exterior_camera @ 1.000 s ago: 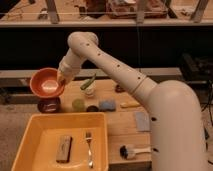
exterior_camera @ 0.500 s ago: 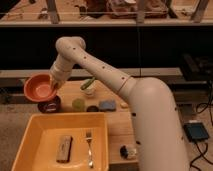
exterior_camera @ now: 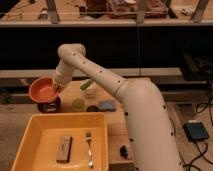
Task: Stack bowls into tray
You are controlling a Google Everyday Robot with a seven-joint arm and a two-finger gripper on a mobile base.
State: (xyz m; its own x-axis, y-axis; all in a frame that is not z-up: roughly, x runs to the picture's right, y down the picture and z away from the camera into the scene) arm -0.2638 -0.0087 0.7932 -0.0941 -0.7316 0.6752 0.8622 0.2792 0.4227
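The orange-red bowl [exterior_camera: 43,89] hangs in the air at the table's left edge. My gripper [exterior_camera: 58,85] is shut on its right rim. Directly below it, the dark maroon bowl [exterior_camera: 50,106] rests on the table and is partly hidden by the held bowl. The yellow tray [exterior_camera: 31,131] lies nearer the camera, in front of both bowls. A fork [exterior_camera: 89,149] and a brown block [exterior_camera: 64,148] lie inside it.
A small green cup [exterior_camera: 78,104], a dark round thing [exterior_camera: 92,108] and a grey-blue pad [exterior_camera: 106,105] sit right of the maroon bowl. A white cup holding a green item [exterior_camera: 88,87] stands behind them. A black object [exterior_camera: 124,151] lies right of the tray.
The held orange-red bowl has come down slightly and to the left, and now hangs closer above the maroon bowl. The arm has swung with it.
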